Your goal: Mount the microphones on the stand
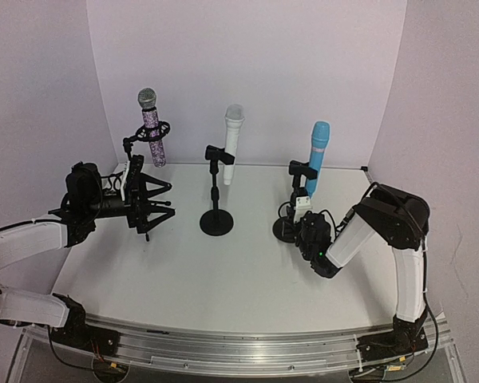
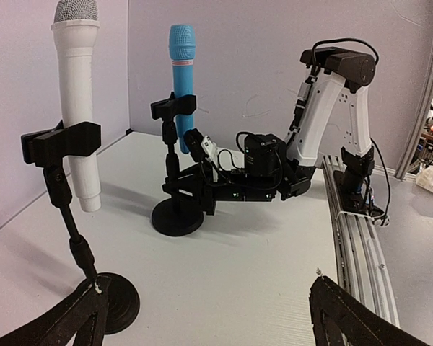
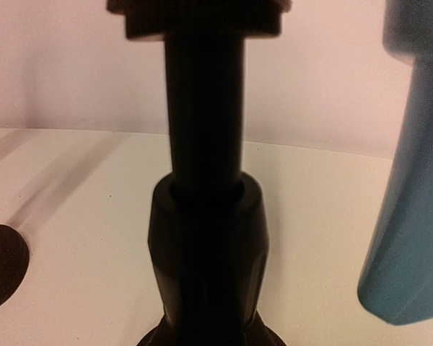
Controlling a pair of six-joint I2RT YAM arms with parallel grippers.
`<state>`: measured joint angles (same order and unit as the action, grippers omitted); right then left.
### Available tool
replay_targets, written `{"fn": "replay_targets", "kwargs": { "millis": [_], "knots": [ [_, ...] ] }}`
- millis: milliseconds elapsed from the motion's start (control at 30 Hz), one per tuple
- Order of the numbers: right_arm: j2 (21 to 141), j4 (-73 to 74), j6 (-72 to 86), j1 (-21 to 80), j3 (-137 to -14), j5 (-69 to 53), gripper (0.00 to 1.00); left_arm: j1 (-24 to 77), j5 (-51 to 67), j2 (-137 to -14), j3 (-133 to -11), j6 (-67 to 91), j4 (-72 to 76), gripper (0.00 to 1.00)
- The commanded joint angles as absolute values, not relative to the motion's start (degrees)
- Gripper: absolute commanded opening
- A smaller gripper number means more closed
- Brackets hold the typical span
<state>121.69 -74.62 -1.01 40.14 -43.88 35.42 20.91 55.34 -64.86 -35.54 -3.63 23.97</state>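
Note:
Three black stands each hold a microphone upright in a clip. The glittery purple microphone (image 1: 152,132) is on the left stand (image 1: 130,153). The white microphone (image 1: 231,148) (image 2: 79,108) is on the middle stand (image 1: 216,223) (image 2: 119,299). The light blue microphone (image 1: 318,155) (image 2: 182,79) (image 3: 411,216) is on the right stand (image 1: 284,231) (image 2: 175,216) (image 3: 206,144). My left gripper (image 1: 169,199) (image 2: 209,288) is open and empty, in front of the left stand, whose base it hides. My right gripper (image 1: 297,217) (image 2: 184,189) is low on the right stand's pole, closed around it.
White walls close off the table at the back and sides. An aluminium rail (image 1: 247,351) (image 2: 357,231) runs along the near edge. The middle stand's round base (image 3: 0,267) lies left of the right gripper. Cables hang by the right arm (image 1: 383,231).

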Motion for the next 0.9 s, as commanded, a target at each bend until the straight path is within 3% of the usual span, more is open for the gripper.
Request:
{"fn": "replay_targets", "kwargs": {
  "millis": [0, 67, 233, 467, 733, 867],
  "knots": [
    [122.31, -78.39, -0.44, 39.93, -43.76, 35.35, 0.28, 20.38, 55.81, -64.52, -36.18, -4.57, 24.78, 0.97],
    [122.26, -78.44, -0.45, 39.97, -43.85, 35.42, 0.33, 20.25, 55.81, -64.64, -36.21, -4.66, 24.86, 0.97],
    [121.98, -78.43, -0.57, 39.92, -43.55, 35.14, 0.37, 19.93, 55.8, -64.72, -36.3, -4.83, 25.22, 0.97],
    [121.35, -78.4, -0.44, 40.71, -41.99, 34.1, 0.53, 19.57, 56.09, -64.82, -36.36, -4.79, 25.47, 0.97],
    [118.64, -78.31, 0.02, 43.13, -38.66, 35.87, 0.62, 19.52, 56.28, -64.97, -36.57, -4.6, 25.77, 0.97],
    [116.92, -78.25, 0.59, 45.91, -37.0, 39.0, 0.73, 19.46, 56.22, -65.07, -36.57, -4.54, 25.93, 0.97]
  ]
}}
